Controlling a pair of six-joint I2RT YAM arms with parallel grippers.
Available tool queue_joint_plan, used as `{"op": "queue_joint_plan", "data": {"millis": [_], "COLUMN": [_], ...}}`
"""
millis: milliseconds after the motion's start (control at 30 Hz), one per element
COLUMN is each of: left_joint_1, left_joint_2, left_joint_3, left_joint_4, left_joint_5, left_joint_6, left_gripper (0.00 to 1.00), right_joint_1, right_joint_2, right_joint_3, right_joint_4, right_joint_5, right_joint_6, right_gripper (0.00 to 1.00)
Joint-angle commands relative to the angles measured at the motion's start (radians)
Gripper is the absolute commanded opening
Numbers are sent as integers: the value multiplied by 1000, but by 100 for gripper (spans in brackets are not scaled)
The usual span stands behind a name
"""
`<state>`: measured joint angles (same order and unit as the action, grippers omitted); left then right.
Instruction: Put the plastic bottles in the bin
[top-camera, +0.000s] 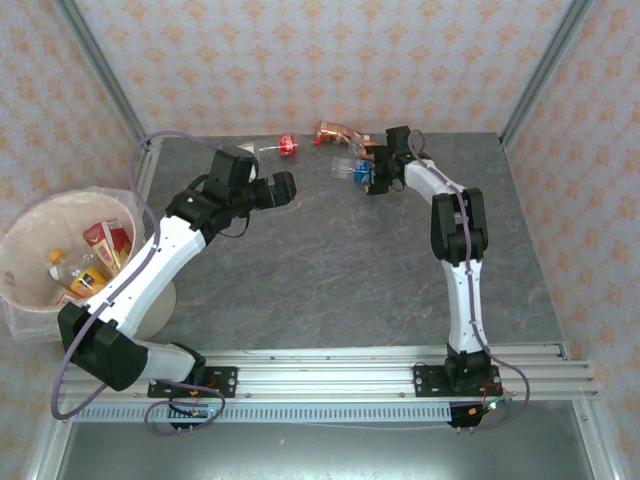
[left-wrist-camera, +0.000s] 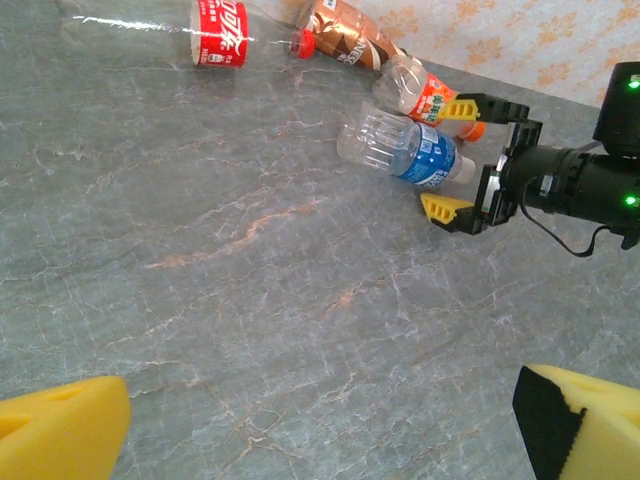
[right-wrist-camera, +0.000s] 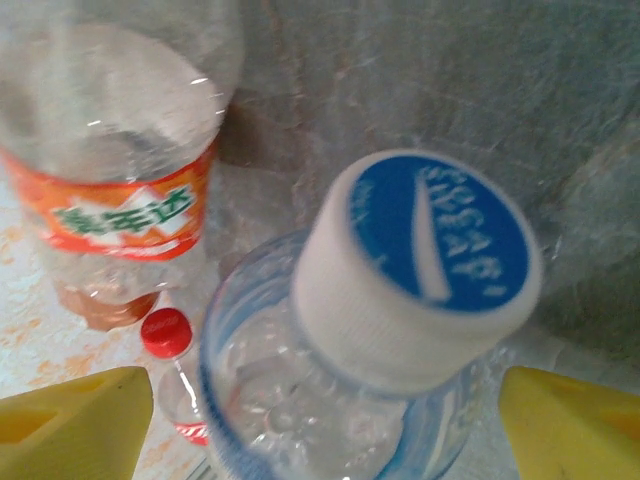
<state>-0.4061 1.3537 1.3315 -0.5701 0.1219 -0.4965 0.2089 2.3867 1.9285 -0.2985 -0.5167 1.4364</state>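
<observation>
Top external view places the bin at 9 o'clock, off the left edge of the tabletop, with a bottle and a carton lying inside it. At 12 o'clock near the far edge, the right claw stands apart, its yellow fingers either side of the white cap of the blue-labelled bottle without pressing it; an orange-labelled bottle lies just beside. The left claw gapes wide at 11 o'clock, holding nothing.
</observation>
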Motion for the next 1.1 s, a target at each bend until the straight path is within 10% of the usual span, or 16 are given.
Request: {"op": "queue_joint_plan", "data": {"millis": [0,733,1067], "left_joint_1": [-7,-7,-7], "left_joint_2": [10,26,43], "left_joint_3": [-3,3,-15], "left_joint_4": [-22,-34,32], "left_joint_5": [-23,-23,25], "left_joint_6": [16,21,-4], "left_gripper": [100,100,100], "right_joint_1": [9,7,8], "right_joint_2": [33,-96,-399], "right_joint_3": [45,-255,-494], "right_joint_4": [3,325,337], "right_joint_5": [-22,9,61], "right_joint_6": [45,133,-160], "right_gripper": [89,46,45]}}
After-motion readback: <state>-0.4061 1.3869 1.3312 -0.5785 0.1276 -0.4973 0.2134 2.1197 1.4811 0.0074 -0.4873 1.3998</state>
